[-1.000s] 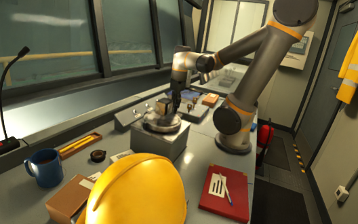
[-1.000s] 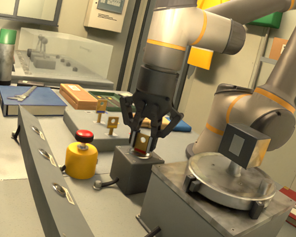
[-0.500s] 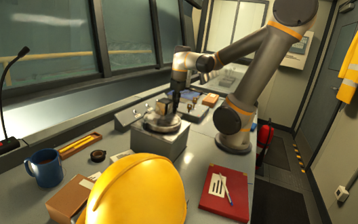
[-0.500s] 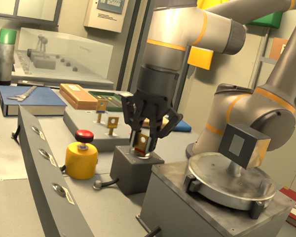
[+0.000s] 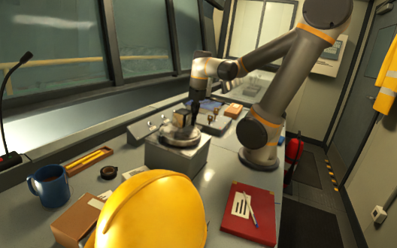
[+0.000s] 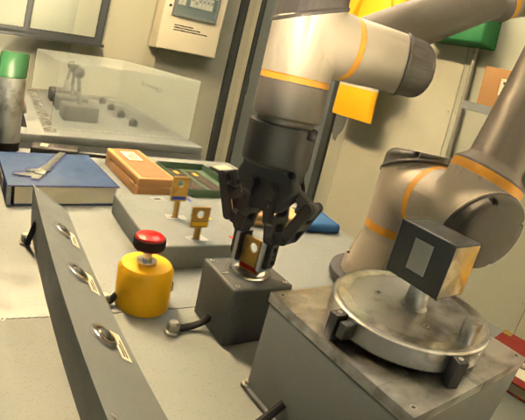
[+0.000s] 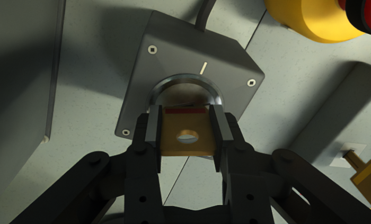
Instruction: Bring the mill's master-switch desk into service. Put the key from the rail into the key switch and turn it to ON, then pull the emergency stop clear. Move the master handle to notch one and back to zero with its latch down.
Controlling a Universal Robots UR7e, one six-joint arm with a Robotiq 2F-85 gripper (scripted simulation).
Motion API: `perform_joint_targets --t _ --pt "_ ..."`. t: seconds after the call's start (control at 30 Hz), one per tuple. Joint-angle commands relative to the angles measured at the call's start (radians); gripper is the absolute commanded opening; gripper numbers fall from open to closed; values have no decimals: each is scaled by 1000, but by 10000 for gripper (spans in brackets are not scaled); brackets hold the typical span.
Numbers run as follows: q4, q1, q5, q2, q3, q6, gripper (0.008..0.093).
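Observation:
The blade of the brass key [image 7: 187, 131] [image 6: 250, 252] is hidden inside the key switch [image 6: 241, 298] [image 7: 188, 74]; only its red-striped head with a round hole shows. My gripper [image 7: 186, 134] [image 6: 252, 253] [image 5: 193, 114] is closed on that head, straight above the grey switch box. A pale tick mark [image 7: 203, 68] sits on the box beside the metal collar. The emergency stop [image 6: 144, 278] [image 7: 317, 14], a red button on a yellow body, stands left of the switch. The master handle [image 6: 432, 260] [image 5: 182, 118], a dark block on a stem, rises from the round plate to the right.
A yellow hard hat [image 5: 153, 212] fills the near desk. Two more brass keys [image 6: 180, 192] [image 6: 199, 219] stand in the rail behind the switch. A sloped panel [image 6: 82, 289] runs along the left. A red notebook [image 5: 249, 212] and blue mug [image 5: 49, 184] lie nearer.

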Motion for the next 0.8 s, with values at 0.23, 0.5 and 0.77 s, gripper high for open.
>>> perform_joint_targets --t 0.23,0.5,0.77 --pt "-1 0 0 0 -1 56 80" --pt "-1 0 0 0 -1 106 80" --pt "-1 0 0 0 -1 150 80"
